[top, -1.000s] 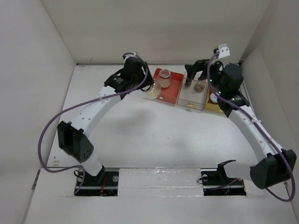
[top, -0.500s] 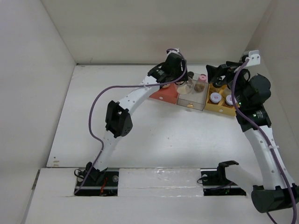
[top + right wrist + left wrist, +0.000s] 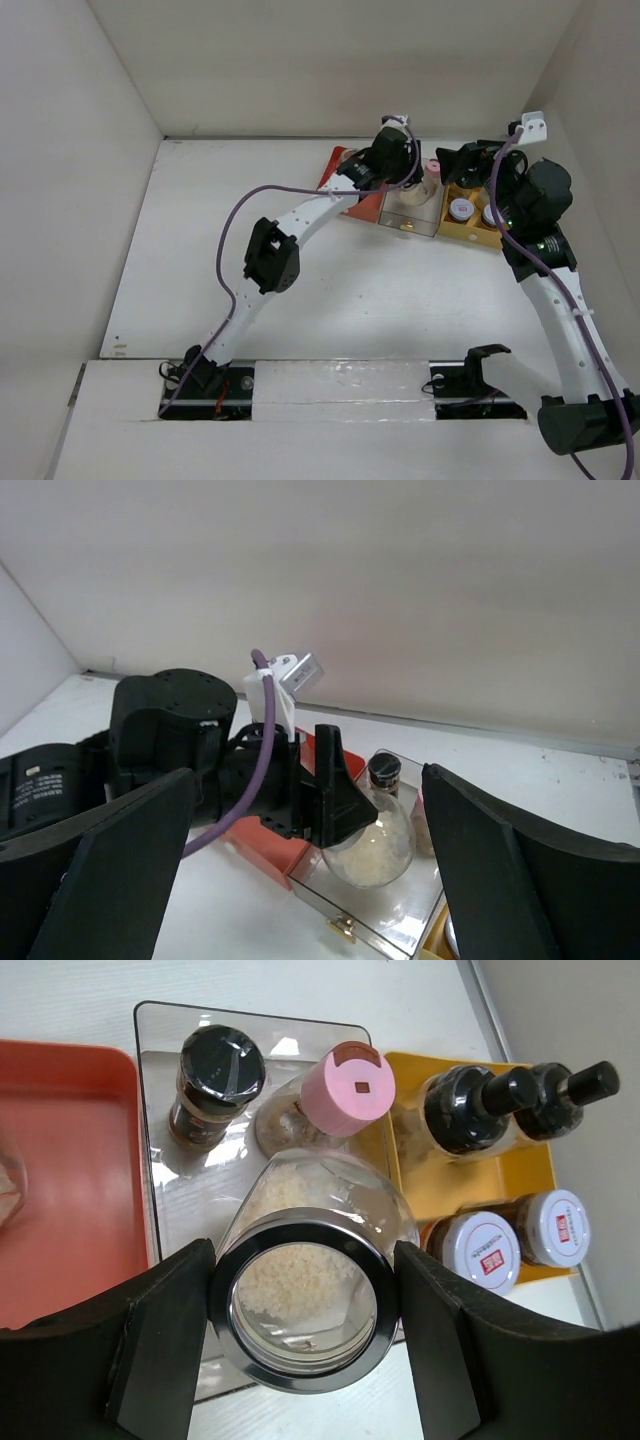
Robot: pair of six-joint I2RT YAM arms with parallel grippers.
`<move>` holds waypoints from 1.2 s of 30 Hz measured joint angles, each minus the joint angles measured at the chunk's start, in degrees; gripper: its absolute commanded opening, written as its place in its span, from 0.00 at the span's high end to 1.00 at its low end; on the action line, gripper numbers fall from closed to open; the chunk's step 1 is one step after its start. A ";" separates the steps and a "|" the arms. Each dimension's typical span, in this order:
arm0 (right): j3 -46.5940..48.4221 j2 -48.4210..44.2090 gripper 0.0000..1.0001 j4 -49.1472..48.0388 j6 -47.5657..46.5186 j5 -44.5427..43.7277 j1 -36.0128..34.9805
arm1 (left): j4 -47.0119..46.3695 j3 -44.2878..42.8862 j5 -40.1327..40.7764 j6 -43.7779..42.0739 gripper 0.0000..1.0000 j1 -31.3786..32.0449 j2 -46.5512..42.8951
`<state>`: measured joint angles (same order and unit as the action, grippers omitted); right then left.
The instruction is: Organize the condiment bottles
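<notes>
Left wrist camera, looking straight down: the red tray fills the left edge. Beside it sits the clear tray, with a black-lidded jar at its far left corner and a pink-lidded jar leaning by its far right corner. The left gripper is part-way closed, its two black fingers pressed against opposite sides of the steel-rimmed lid of a round-bellied jar partly filled with pale grains. That jar hangs at the near edge of the clear tray; the views do not settle whether its base touches the tray floor. To the right, the yellow tray carries two dark-capped bottles along its far edge and two white-lidded jars along its near edge. Farther right, the right gripper hovers near the yellow tray's far edge with its fingers spread wide and nothing between them. The held jar looks like smooth glass, so it is probably stiff, breakable and slippery, with a modest weight from its loose filling. The rigid lid rim is likely the safest place to hold it, since the wider belly below would slide out of a squeeze. It probably needs setting down gently and upright, clear of the leaning pink-lidded neighbour, which a knock could tip.
</notes>
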<state>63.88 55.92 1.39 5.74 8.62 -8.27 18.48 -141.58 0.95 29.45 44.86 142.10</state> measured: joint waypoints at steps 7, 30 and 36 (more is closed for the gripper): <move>0.00 0.15 0.01 0.04 0.00 0.00 0.00 | -0.68 -0.33 3.17 -5.38 0.54 1.66 2.12; -1.11 1.03 0.01 -0.09 0.04 -0.50 0.37 | -1.49 -1.09 9.31 -15.54 0.47 6.25 5.14; -2.16 1.05 0.01 -0.31 0.04 -0.92 0.37 | -1.16 -1.09 10.05 -15.89 0.34 6.14 5.53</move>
<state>61.71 56.97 1.08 5.78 7.70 -7.90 17.32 -142.67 11.00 13.56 51.00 147.63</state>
